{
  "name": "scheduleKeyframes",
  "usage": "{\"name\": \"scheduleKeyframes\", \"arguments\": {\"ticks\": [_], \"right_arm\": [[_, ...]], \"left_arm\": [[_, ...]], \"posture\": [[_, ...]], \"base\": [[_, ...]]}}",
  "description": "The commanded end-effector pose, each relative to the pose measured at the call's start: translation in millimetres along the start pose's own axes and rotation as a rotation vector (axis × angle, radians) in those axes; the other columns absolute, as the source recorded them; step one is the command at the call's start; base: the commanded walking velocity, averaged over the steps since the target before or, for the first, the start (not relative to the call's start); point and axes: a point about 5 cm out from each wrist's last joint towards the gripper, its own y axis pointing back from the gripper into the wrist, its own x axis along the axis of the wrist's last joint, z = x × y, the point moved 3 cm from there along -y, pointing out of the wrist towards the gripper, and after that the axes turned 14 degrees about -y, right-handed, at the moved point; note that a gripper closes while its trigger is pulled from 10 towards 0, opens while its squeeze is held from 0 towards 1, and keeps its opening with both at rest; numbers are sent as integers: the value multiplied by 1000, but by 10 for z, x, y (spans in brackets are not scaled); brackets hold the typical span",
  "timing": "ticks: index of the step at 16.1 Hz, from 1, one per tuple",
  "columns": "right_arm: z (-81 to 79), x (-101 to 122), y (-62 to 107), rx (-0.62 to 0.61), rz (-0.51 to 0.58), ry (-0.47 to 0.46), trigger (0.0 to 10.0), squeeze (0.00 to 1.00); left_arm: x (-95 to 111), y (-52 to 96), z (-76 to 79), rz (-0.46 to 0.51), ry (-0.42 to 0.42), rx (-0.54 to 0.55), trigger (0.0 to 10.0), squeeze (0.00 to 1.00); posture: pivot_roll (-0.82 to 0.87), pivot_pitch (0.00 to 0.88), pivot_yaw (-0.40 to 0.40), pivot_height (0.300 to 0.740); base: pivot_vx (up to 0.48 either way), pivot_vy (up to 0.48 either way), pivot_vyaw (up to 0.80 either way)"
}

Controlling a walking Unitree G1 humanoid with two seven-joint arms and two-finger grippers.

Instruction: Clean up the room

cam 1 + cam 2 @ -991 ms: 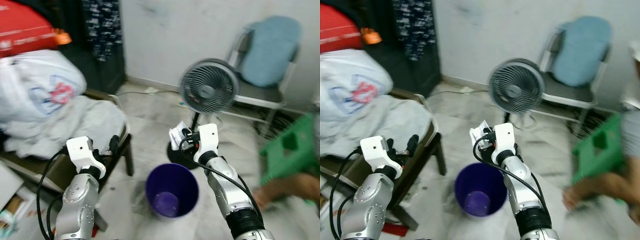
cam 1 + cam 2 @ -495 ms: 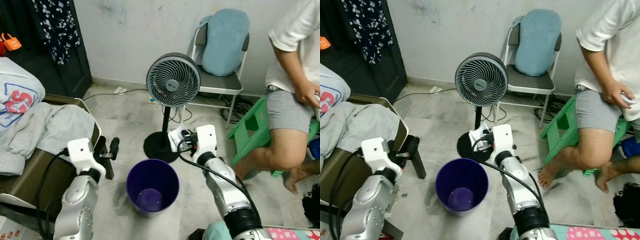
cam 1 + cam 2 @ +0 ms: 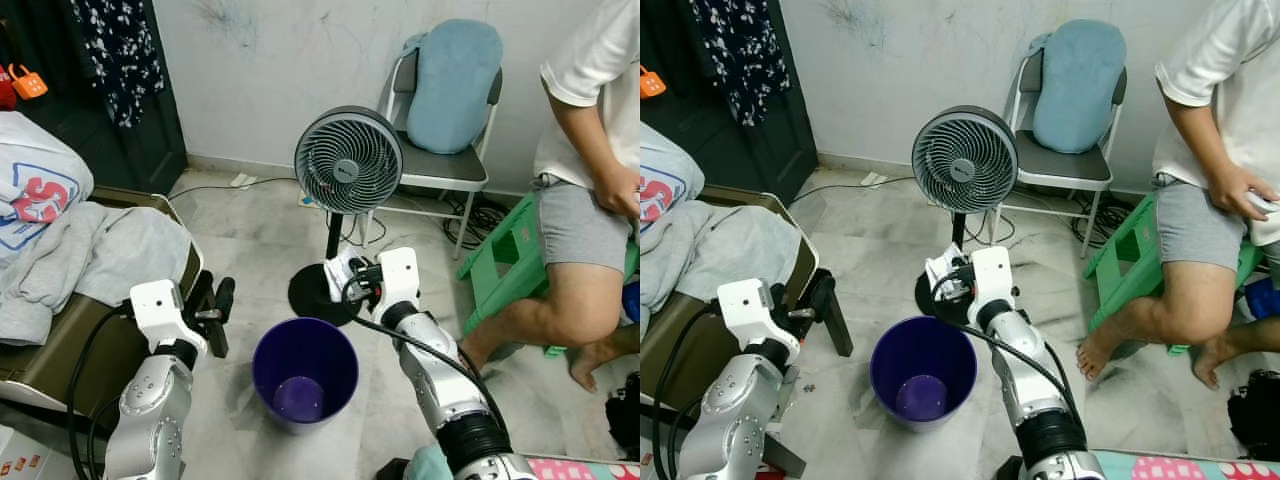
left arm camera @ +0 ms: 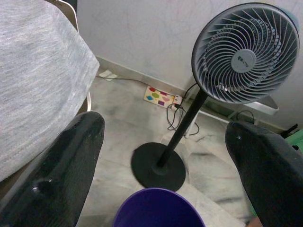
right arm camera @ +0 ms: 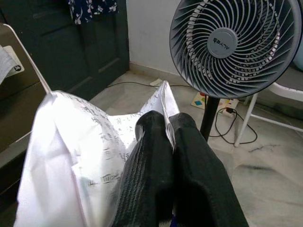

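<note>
Here, the labelled parts of the scene:

Right gripper [image 3: 946,283]: centre of the frame, its black fingers pinched tight on a crumpled white paper [image 5: 90,142]; in the right wrist view the sheet, printed with faint text, is trapped between the two closed fingers [image 5: 151,156].

Paper's position: just above and behind the far rim of the purple bin [image 3: 305,371], not yet squarely over the opening.

Change: against the frame half a second ago the right gripper has drifted slightly toward the frame's left and nearer the bin mouth; the whole view also shifted a little, so part of this is camera motion.

Meaning for the task: judged as the carry-to-bin step, nearly complete; what remains is a small advance over the opening, then letting go.

Left gripper [image 3: 212,300]: lower left of the frame, fingers spread wide and holding nothing, beside the low seat piled with grey clothing [image 3: 115,255].

Bin: lower centre, upright on the tiled floor, only a small pale patch visible at its bottom.

Standing fan [image 3: 348,160]: upper centre, its round base just behind the bin.

Person [image 3: 585,180]: right edge, seated by a green stool [image 3: 510,255].

Risk: light paper may catch the rim or drift outside.
</note>
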Motion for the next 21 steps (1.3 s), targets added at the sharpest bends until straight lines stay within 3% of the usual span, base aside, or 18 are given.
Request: {"name": "scheduleKeyframes", "arguments": {"ticks": [1,13,21], "right_arm": [[21,10,-3,-3,0,16,10000,0],[27,20,-14,-6,4,15,10000,0],[38,27,-22,-17,7,15,10000,0]], "left_arm": [[61,-10,28,20,0,-13,10000,0],[66,-26,32,17,7,-6,10000,0],[77,-37,34,22,9,-10,10000,0]], "posture": [[-44,26,-51,740],[-47,36,-55,740],[-48,37,-54,740]], "base": [[0,0,800],[0,0,384],[278,0,0]]}}
